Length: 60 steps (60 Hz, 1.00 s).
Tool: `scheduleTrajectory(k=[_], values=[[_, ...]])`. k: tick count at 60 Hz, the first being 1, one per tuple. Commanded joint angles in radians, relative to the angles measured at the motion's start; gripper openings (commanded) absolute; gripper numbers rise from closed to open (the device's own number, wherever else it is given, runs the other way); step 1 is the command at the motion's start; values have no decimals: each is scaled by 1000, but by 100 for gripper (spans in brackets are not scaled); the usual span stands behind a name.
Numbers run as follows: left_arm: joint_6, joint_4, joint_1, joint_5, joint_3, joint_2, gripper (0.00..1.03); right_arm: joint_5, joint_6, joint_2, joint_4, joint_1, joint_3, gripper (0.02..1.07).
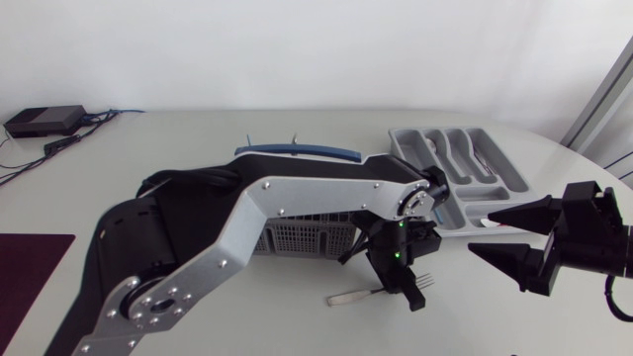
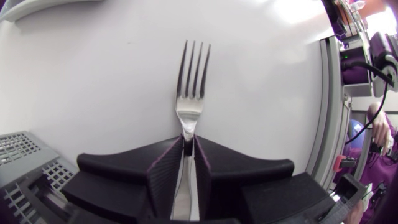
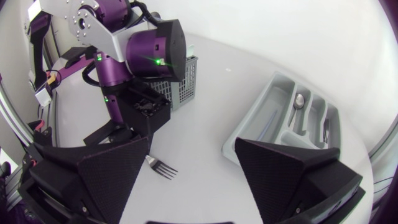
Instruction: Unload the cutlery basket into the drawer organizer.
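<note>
My left gripper [image 1: 401, 290] is shut on a silver fork [image 1: 427, 282] in front of the grey cutlery basket [image 1: 302, 237]. In the left wrist view the black fingers [image 2: 168, 174] pinch the fork's neck and its tines [image 2: 191, 71] stick out ahead over the white table. The fork is level, at or just above the tabletop; I cannot tell which. The grey drawer organizer [image 1: 465, 168] lies behind and to the right, with spoons in its slots. My right gripper [image 1: 509, 237] stands open and empty to the right of the fork [image 3: 163, 168], facing the left gripper [image 3: 143, 112].
My left arm crosses over the basket [image 3: 183, 81] and hides most of it. The blue curved strip [image 1: 297, 150] is the basket's handle. A black box [image 1: 45, 121] sits at the back left, and a dark red mat [image 1: 30, 267] at the left edge.
</note>
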Motion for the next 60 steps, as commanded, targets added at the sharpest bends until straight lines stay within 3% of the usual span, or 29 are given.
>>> scheduleTrajectory(k=[1,10,15,32,41,60], values=[[-65,1,13,19,-26,-39,29,1,-18,-32,-23,3,-32,102],[-87,2,13,19,-49,-82,35,4,-22,-70,-66,3,-39,102],[-84,17,18,21,-89,-144,50,10,-24,-108,-90,13,-50,102],[47,71,44,-36,-254,-259,53,81,-10,-196,-132,134,-122,102],[145,177,15,-50,-412,-358,53,99,18,-217,-132,183,-136,102],[413,502,-24,-232,-730,-476,56,181,28,-214,-77,281,-173,102]])
